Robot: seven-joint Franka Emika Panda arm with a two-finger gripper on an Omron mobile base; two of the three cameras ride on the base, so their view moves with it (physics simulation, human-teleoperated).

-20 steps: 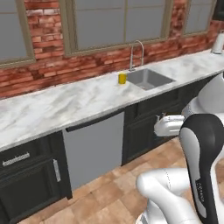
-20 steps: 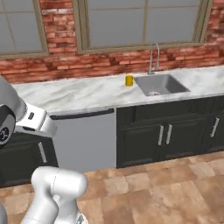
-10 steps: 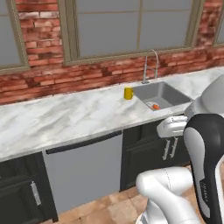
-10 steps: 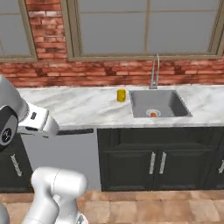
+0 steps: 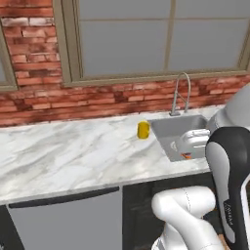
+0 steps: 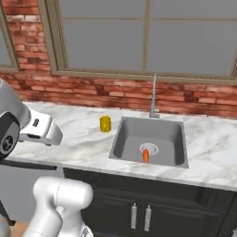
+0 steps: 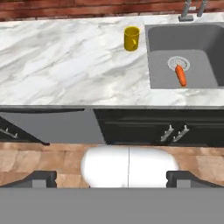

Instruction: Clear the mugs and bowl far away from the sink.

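Even, bright, flat light with no clear source. The marble tabletop (image 5: 73, 151) shows no glare; the mug (image 7: 131, 38) casts only a faint shadow. The sink (image 6: 150, 141) is shaded darker along its walls. All views are soft and slightly blurred, with pixelated edges and no edge distortion.

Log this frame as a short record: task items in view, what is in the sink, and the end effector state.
mug: small yellow handled mug, upright on the white marble counter, just left of the sink
sink: rectangular grey steel basin with a curved chrome faucet
in sink: orange carrot-like item beside the round drain
end effector: fingertips wide apart, open, holding nothing, back from the counter above the tile floor
below counter: dark cabinets
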